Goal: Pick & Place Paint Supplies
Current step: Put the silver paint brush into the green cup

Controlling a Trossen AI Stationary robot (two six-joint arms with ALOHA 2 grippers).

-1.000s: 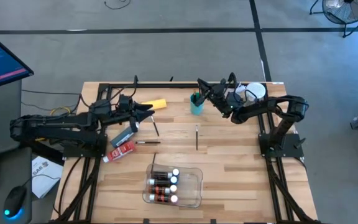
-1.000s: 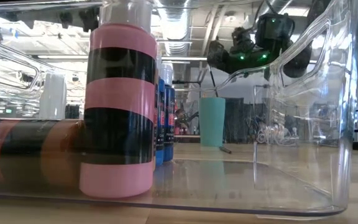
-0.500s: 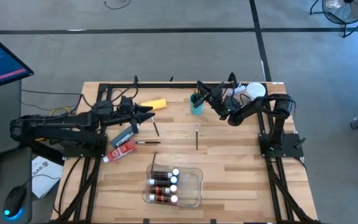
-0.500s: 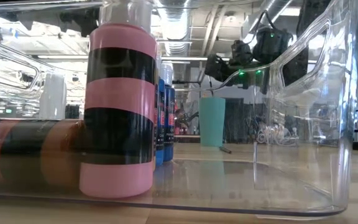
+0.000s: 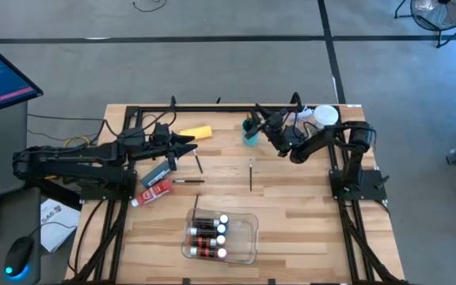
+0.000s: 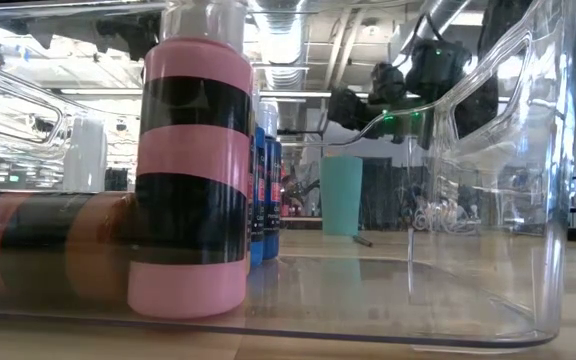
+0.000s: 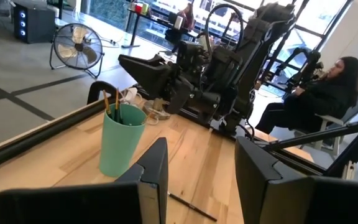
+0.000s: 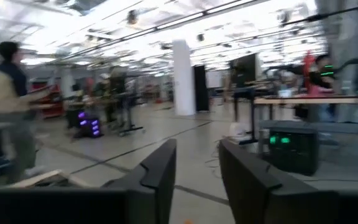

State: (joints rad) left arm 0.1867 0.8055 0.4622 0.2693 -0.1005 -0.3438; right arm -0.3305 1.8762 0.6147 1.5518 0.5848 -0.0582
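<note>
Paint brushes, thin, stand in teal cup; both grippers' fingers spread, empty.

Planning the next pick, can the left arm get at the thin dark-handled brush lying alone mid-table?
Probably yes. The thin dark-handled brush lies alone on bare wood, with nothing over or against it. The left gripper is open and empty, and the right gripper is off by the teal cup.
</note>
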